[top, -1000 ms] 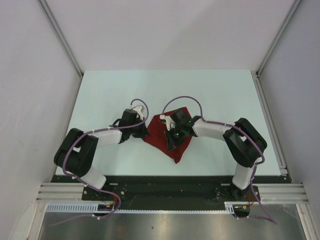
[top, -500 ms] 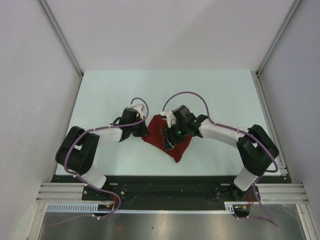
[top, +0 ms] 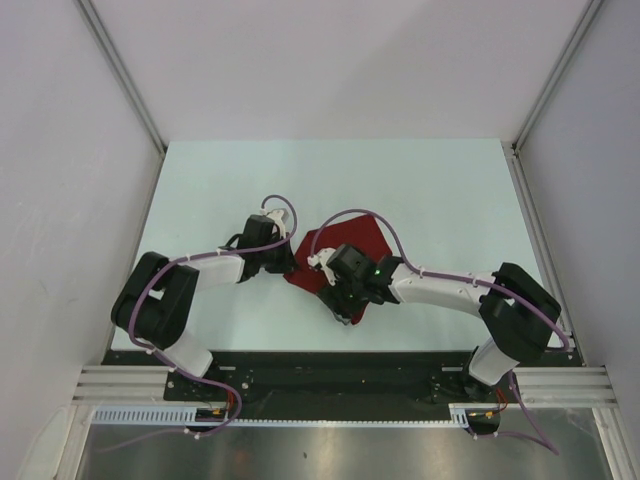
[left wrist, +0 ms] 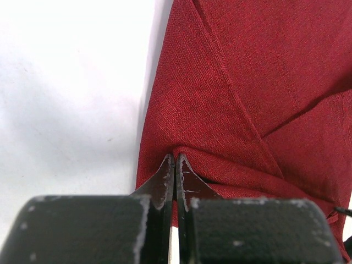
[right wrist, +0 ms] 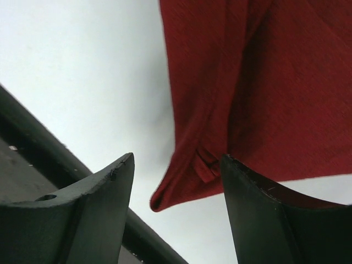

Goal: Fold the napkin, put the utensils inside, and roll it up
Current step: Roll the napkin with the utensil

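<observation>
Dark red napkin (top: 352,238) lies folded on the counter (top: 220,180), left tool (left wrist: 175,165) pinched shut on its edge, right tool (right wrist: 177,159) spread wide over the near corner; risk: right tool grabs one layer only, pulling the fold open.

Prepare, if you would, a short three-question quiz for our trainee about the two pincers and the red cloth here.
1. True or false: the left pincer is shut on a fold of the dark red square cloth napkin.
2. The right pincer is: A open; B shut on the napkin; C out of view.
3. Fill in (near or far): the right pincer hovers over the napkin's ____ corner.
Key: 1 true; 2 A; 3 near.
</observation>
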`<action>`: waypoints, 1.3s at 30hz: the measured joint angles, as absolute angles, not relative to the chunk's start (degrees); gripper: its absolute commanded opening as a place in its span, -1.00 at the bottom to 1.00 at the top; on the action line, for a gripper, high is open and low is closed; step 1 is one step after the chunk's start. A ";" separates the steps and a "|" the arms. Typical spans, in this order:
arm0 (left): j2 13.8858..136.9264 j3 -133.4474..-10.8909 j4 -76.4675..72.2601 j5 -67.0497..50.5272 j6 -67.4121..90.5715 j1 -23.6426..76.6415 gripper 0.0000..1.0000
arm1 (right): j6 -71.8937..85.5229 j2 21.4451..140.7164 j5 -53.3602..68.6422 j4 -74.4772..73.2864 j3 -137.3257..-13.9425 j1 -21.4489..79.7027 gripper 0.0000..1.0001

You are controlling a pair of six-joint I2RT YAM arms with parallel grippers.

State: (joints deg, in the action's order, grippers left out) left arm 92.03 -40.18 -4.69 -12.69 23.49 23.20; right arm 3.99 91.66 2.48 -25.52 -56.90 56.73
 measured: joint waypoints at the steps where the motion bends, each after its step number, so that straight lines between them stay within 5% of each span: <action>1: 92.05 -40.23 -4.64 -12.71 23.51 23.18 -1.00 | 4.03 91.64 1.78 -25.74 -56.71 56.82 0.36; 6: 92.16 -40.32 -4.54 -13.10 23.51 22.98 -1.00 | 4.36 91.64 -0.25 -26.85 -55.94 57.91 0.29; 15: 92.25 -40.36 -4.56 -13.56 23.49 22.76 -1.00 | 4.21 91.64 -1.54 -29.56 -55.83 58.11 -0.38; 27: 92.31 -40.36 -4.58 -13.72 23.49 22.68 -1.00 | 3.81 91.02 1.48 -31.42 -56.29 51.42 -0.84; 39: 92.40 -40.47 -4.56 -13.72 23.49 22.63 -1.00 | 4.34 94.32 7.40 -31.27 -56.82 44.99 -0.97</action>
State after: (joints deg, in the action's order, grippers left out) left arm 92.40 -40.47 -4.56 -13.72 23.49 22.63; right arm 4.34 94.32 7.40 -31.27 -56.82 44.99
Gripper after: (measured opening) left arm 0.007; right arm 0.033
